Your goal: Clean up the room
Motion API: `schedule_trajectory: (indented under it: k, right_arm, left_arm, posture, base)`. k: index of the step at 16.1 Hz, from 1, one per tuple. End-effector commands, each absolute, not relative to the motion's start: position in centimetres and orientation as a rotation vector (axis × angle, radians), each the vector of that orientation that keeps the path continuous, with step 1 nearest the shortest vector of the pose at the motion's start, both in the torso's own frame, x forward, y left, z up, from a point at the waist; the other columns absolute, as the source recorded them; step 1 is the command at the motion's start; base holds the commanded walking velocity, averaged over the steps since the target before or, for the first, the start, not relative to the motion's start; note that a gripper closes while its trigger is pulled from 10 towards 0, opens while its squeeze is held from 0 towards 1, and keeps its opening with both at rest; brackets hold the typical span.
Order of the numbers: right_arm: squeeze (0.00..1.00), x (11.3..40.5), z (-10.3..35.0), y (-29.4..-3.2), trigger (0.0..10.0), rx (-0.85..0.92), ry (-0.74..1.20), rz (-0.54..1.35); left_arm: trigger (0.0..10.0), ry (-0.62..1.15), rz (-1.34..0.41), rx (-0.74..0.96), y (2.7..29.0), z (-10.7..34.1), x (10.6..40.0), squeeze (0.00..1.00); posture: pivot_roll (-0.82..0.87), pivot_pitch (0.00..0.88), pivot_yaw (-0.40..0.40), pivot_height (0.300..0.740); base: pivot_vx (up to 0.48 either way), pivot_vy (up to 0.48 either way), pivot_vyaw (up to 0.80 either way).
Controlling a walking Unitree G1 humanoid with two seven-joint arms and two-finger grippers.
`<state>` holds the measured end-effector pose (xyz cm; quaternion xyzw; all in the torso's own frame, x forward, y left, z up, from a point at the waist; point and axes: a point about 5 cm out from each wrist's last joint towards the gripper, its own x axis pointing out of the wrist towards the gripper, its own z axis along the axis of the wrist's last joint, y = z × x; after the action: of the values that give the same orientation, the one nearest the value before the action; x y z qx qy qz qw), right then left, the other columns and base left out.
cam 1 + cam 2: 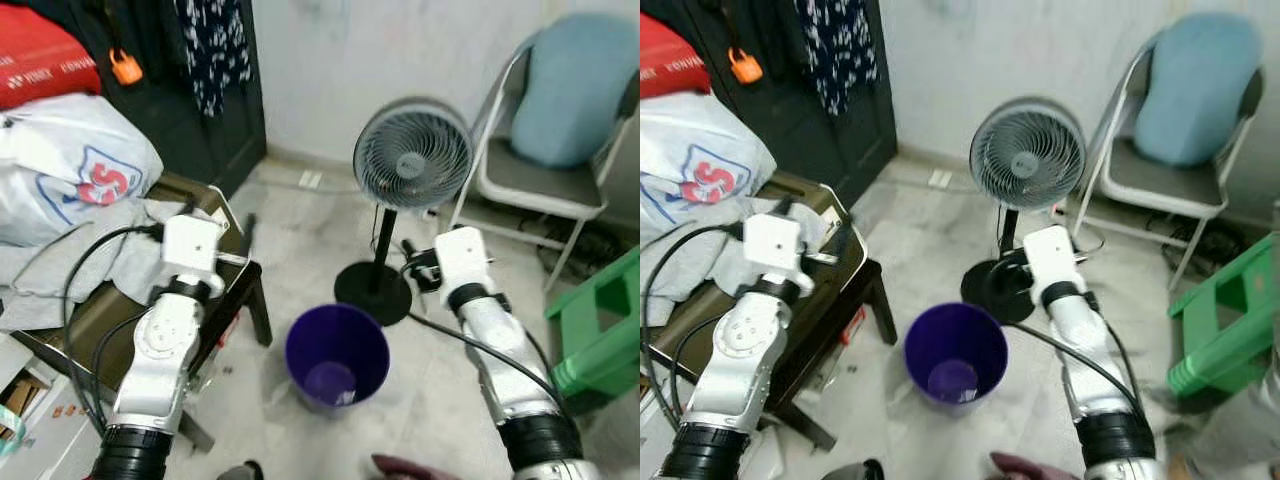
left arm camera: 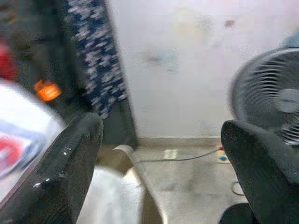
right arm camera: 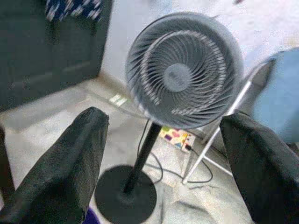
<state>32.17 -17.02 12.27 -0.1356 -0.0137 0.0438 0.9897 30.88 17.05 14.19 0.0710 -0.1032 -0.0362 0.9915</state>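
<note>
A purple bin (image 1: pixel 337 360) stands open on the pale floor between my two arms, with something pale lying at its bottom. To its left, a low dark table (image 1: pixel 235 290) carries grey clothing (image 1: pixel 60 270) and a white plastic bag (image 1: pixel 70 165). My left gripper (image 2: pixel 161 126) is held over the table's near corner, open, with nothing between its fingers (image 2: pixel 70 163). My right gripper (image 3: pixel 163 116) is open and empty too. It hovers to the right of the bin and points at a standing fan (image 3: pixel 182 70).
The fan (image 1: pixel 412 155) stands on a round black base (image 1: pixel 372 290) just behind the bin. Right of it are a folding chair (image 1: pixel 540 180) with a blue cushion and a green stool (image 1: pixel 600 320). A dark wardrobe (image 1: pixel 190 110) with hanging clothes fills the back left.
</note>
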Motion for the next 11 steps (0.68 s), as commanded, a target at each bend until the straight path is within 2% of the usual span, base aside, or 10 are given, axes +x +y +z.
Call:
schedule_trajectory:
  k: [1, 4, 6, 8, 10, 11]
  right_arm:
    - [0.0, 32.0, 13.3, -17.7, 10.0, -0.247, -0.071, 0.036]
    - [0.0, 31.3, 13.9, -17.9, 10.0, -0.263, -0.124, 0.011]
    - [0.0, 30.6, 13.7, -18.0, 10.0, -0.235, -0.11, -0.004]
    - [0.0, 29.9, 13.2, -18.5, 10.0, -0.235, -0.069, -0.041]
    - [0.0, 29.7, 12.4, -18.2, 10.0, -0.216, -0.037, -0.03]
    - [0.0, 29.8, 13.1, -17.6, 10.0, -0.219, -0.098, -0.012]
  left_arm:
    - [10.0, -0.197, -0.008, 0.106, 18.4, 14.0, 31.2, 0.0]
    - [10.0, -0.214, -0.014, 0.126, 18.8, 13.8, 31.2, 0.0]
    - [10.0, -0.227, -0.02, 0.148, 19.1, 13.9, 31.0, 0.0]
    - [10.0, -0.244, 0.001, 0.171, 19.9, 13.9, 30.7, 0.0]
    - [10.0, -0.234, 0.024, 0.167, 20.6, 13.5, 30.4, 0.0]
    - [10.0, -0.253, 0.002, 0.128, 20.5, 13.5, 30.2, 0.0]
  posture:
    - [-0.14, 0.0, 0.005, 0.74]
    - [-0.13, 0.0, -0.013, 0.74]
    - [-0.11, 0.0, -0.052, 0.74]
    - [-0.11, 0.0, -0.058, 0.74]
    - [-0.11, 0.0, -0.035, 0.74]
    - [-0.11, 0.0, -0.008, 0.74]
  base:
    - [0.0, 0.0, 0.0]
    - [0.0, 0.0, 0.0]
    - [0.0, 0.0, 0.0]
    - [0.0, 0.0, 0.0]
    - [0.0, 0.0, 0.0]
    - [0.0, 0.0, 0.0]
